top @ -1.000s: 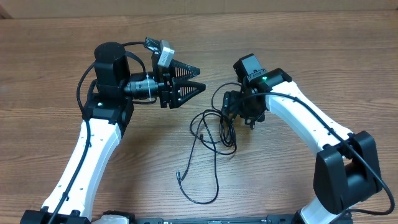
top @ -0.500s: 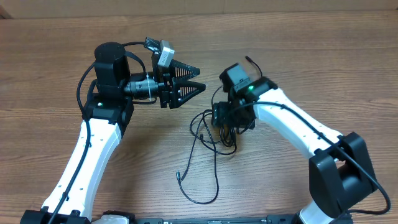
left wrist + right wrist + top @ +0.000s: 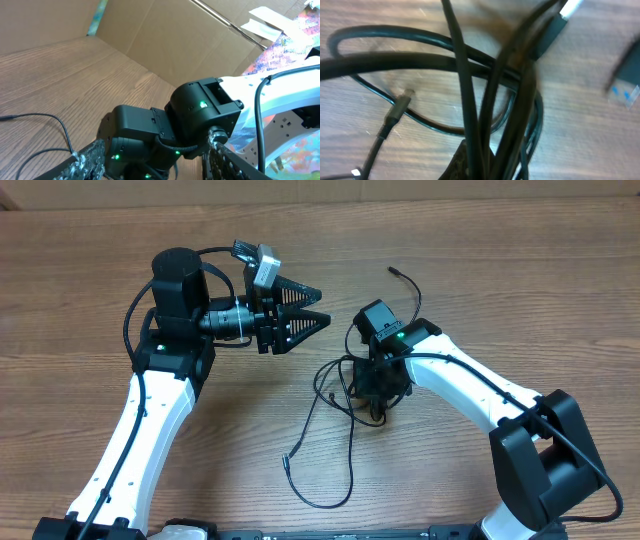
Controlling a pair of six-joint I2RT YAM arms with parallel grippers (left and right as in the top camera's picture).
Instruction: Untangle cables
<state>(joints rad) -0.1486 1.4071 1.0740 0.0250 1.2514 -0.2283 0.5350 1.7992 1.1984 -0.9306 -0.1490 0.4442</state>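
The cables (image 3: 335, 385) lie as a thin black tangle at the table's middle, with one tail running to a small plug (image 3: 287, 463) near the front. Another cable end (image 3: 394, 271) sticks up behind the right arm. My right gripper (image 3: 380, 402) points down into the tangle and is shut on a bunch of cables (image 3: 515, 100), which run up between its fingers (image 3: 466, 161). A small plug (image 3: 396, 109) rests on the wood nearby. My left gripper (image 3: 305, 315) hovers open to the upper left of the tangle, holding nothing, and its fingers (image 3: 82, 161) frame the right arm's wrist (image 3: 200, 107).
Bare wood table (image 3: 500, 270) surrounds the tangle. A cardboard wall (image 3: 165, 35) stands behind the table in the left wrist view. A silver-tipped plug (image 3: 559, 22) and a blue-marked connector (image 3: 626, 80) show blurred in the right wrist view.
The right gripper moved left and down onto the tangle and closed on a bunch of cables. One cable end swung up behind the right arm. The left arm stayed still.
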